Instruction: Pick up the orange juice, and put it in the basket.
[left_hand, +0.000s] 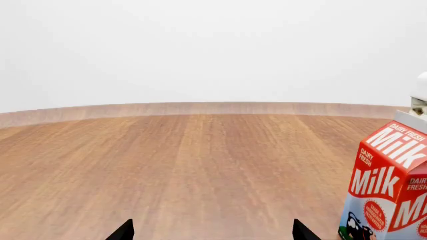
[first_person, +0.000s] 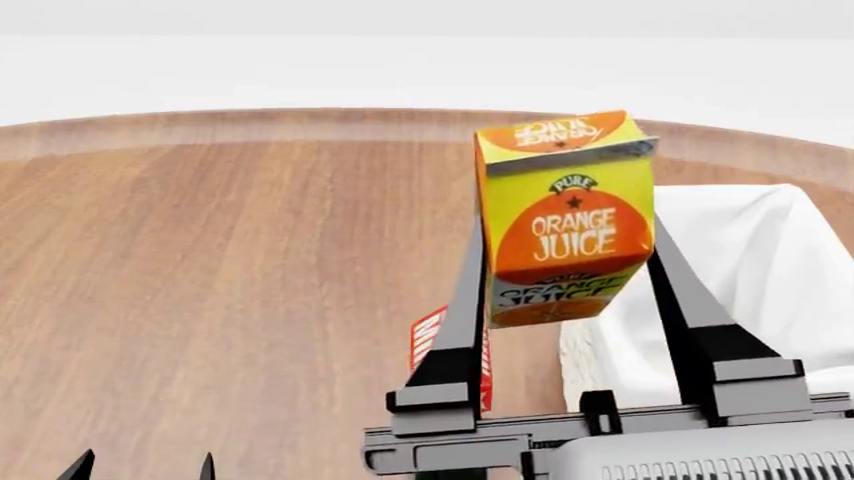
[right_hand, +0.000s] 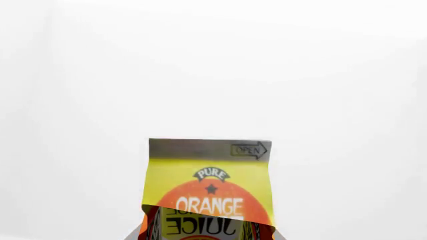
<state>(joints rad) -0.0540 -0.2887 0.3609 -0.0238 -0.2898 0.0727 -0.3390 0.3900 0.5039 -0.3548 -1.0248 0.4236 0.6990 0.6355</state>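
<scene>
Orange juice (first_person: 567, 215) carton, lifted clear of the table (first_person: 200, 280) and clamped between the two fingers of the right gripper (first_person: 567, 300), tilted slightly. The pick-up is done; the placing is left, since the carton hangs just beside the basket (first_person: 761, 290) at the table's right edge, not yet over its opening. The left gripper (left_hand: 212, 231) rests low with jaws wide and empty, the milk carton (left_hand: 390, 185) standing beside it.

A red-and-white "Milk" gable-top carton (left_hand: 385, 187) stood upright on the round, brown wood-grain table (left_hand: 187, 170) before a plain white backdrop.
</scene>
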